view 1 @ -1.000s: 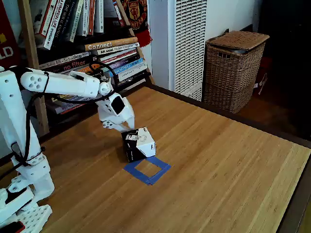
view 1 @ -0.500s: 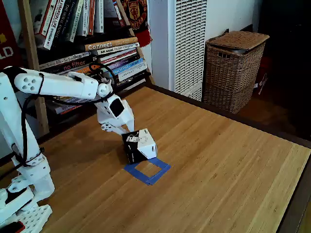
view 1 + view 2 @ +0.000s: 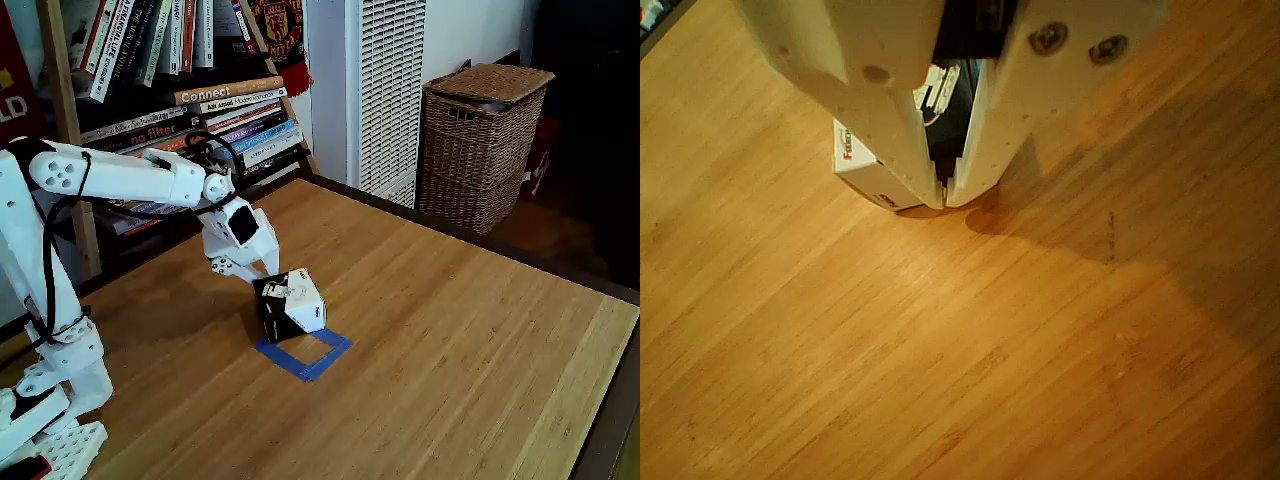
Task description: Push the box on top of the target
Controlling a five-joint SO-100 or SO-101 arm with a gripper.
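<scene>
Box (image 3: 291, 304): shifted toward 5 o'clock over the last second, now overlapping the 10 o'clock corner of the target (image 3: 305, 350), not centred. Gripper (image 3: 262, 278): fingers pressed together, tips against the box's far side. Bench (image 3: 450, 330): more pushing needed.

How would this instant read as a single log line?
phase: pushing | gripper: shut, behind box | box: partly over tape square | table: wood

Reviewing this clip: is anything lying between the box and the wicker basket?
No. In the fixed view, only bare wooden table runs from the box toward the table's far edge; beyond that edge stands the wicker basket, with nothing in between.
</scene>
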